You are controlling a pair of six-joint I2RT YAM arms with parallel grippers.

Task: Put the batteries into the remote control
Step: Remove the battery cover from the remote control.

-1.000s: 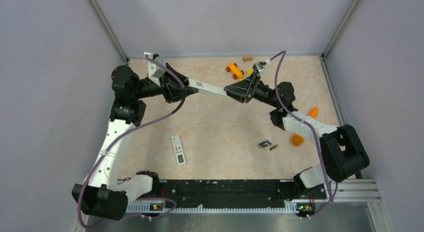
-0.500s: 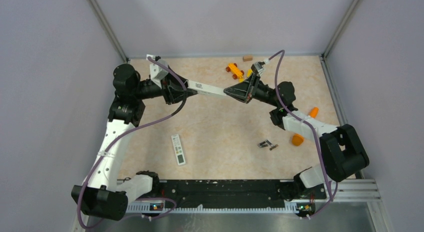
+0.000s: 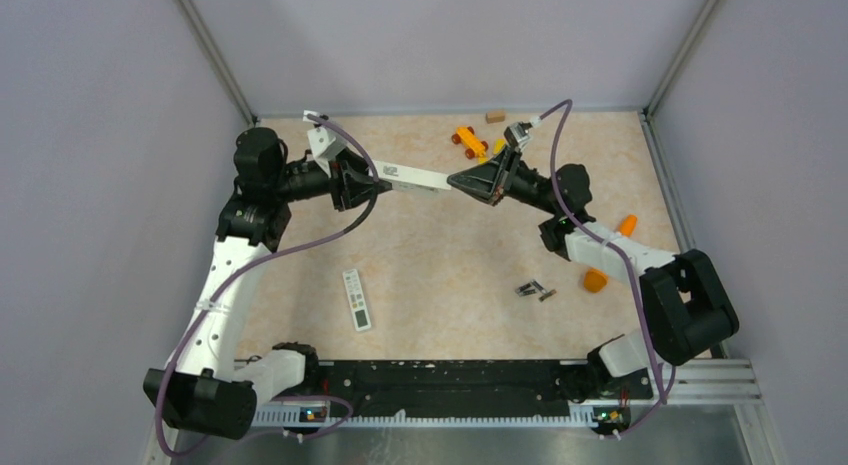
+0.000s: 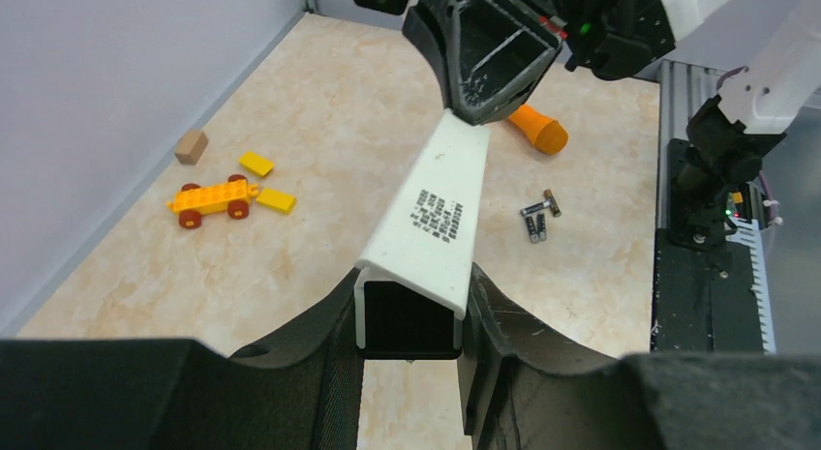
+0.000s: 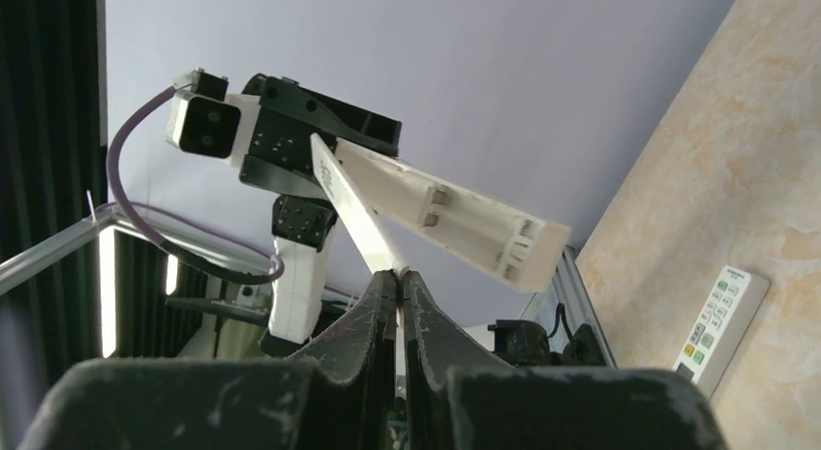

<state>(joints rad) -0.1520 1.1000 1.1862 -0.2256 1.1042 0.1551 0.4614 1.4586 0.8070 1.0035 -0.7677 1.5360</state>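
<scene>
The long white remote control hangs in the air between my two grippers at the back of the table. My left gripper is shut on its left end, which fills the jaws in the left wrist view. My right gripper is shut on the thin white back cover, which is angled away from the remote body and bares its open battery bay. The batteries lie loose on the table at the front right and also show in the left wrist view.
A second small white remote with buttons lies front left of centre. An orange toy car and a wooden block sit at the back. Orange carrot-like pieces lie beside the right arm.
My left gripper has moved down a little with the remote's end in it. The right arm has barely moved.
</scene>
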